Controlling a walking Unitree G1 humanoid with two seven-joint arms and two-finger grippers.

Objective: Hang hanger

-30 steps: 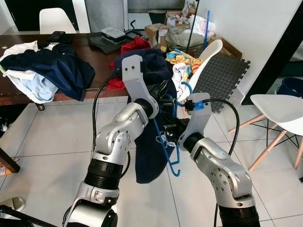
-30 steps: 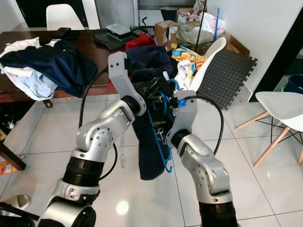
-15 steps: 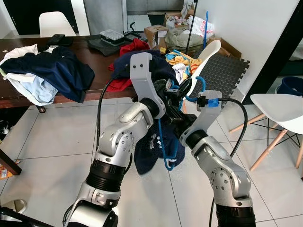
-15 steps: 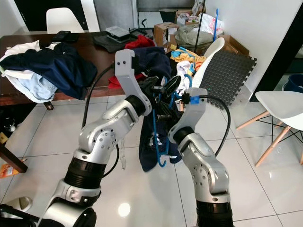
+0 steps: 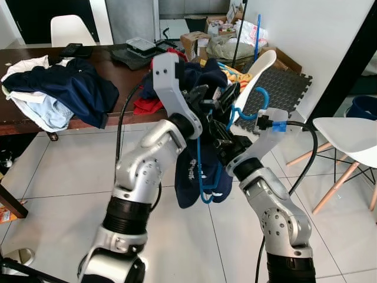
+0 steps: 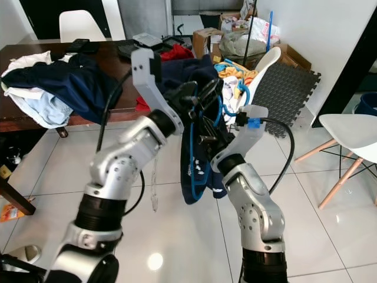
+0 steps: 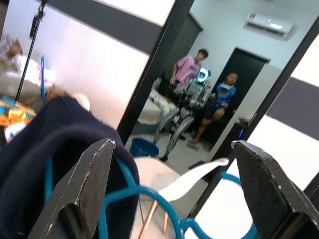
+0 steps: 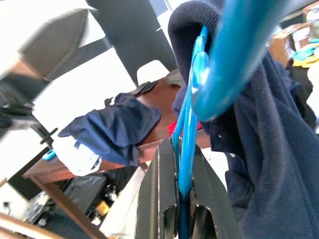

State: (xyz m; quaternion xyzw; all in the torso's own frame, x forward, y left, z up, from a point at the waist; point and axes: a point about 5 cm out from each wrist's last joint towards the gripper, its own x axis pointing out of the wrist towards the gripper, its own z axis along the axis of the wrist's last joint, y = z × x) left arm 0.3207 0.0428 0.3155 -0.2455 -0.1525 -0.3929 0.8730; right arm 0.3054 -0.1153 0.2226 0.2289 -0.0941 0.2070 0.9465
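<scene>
A blue hanger (image 5: 248, 109) carries a navy garment (image 5: 189, 172), held up in front of me between both arms. My right gripper (image 5: 222, 140) is shut on the hanger's wire; the right wrist view shows the fingers (image 8: 162, 179) clamped on the blue wire (image 8: 192, 114), with the navy cloth (image 8: 269, 149) beside them. My left gripper (image 5: 215, 100) is higher, at the hanger's top, and open. In the left wrist view its fingers (image 7: 92, 179) stand wide apart, with the hanger's curve (image 7: 149, 194) and the navy cloth (image 7: 45, 129) between them.
A dark wooden table (image 5: 35, 115) on the left holds a heap of clothes (image 5: 65, 82). A white chair (image 5: 259, 68) with clothing and a dark foam mat (image 5: 277, 91) stand behind. Another white chair (image 5: 347, 132) is on the right. Two people (image 7: 187, 67) are far off.
Both arms have lifted the hanger and garment higher and a little to the right. The garment's hem now hangs further off the floor, and the hook sits above the right wrist.
</scene>
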